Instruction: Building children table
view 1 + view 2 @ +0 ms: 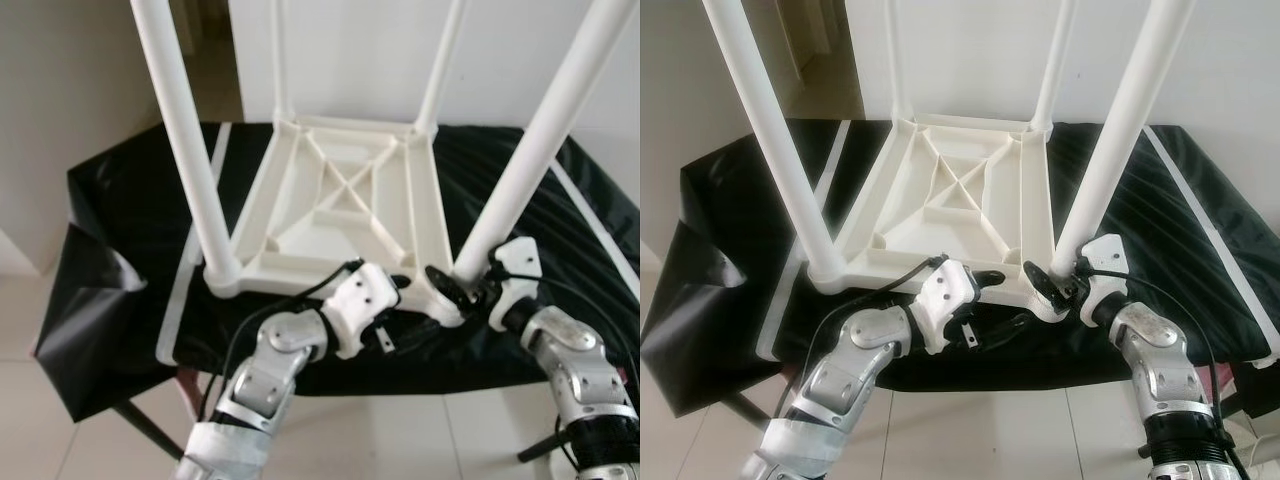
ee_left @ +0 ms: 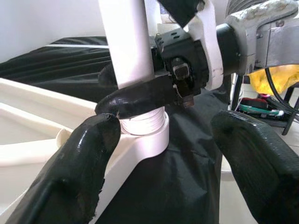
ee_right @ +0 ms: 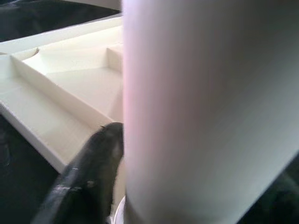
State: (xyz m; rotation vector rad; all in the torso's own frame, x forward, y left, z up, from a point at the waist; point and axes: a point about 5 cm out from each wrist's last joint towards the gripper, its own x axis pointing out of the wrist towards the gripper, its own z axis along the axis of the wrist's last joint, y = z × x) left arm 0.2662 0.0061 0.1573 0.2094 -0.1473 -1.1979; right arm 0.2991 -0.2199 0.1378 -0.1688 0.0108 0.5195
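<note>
A white plastic children's table (image 1: 330,200) lies upside down on a black-covered surface, with its legs pointing up. My right gripper (image 1: 1050,285) is shut on the base of the near-right leg (image 1: 530,150), just above the corner socket (image 2: 145,135). In the right wrist view that leg (image 3: 205,102) is very close, with one black finger (image 3: 88,172) beside it. My left gripper (image 1: 998,300) is open at the table's near edge, beside the same corner. Its fingers (image 2: 70,172) stand either side of the socket without gripping it. The near-left leg (image 1: 185,140) stands in its own socket.
A black sheet (image 1: 120,220) with white stripes covers the support and hangs off its left side. The front edge drops to a tiled floor (image 1: 60,440). A white wall (image 1: 340,50) stands close behind. A yellow bag (image 2: 275,77) and small items sit low to my right.
</note>
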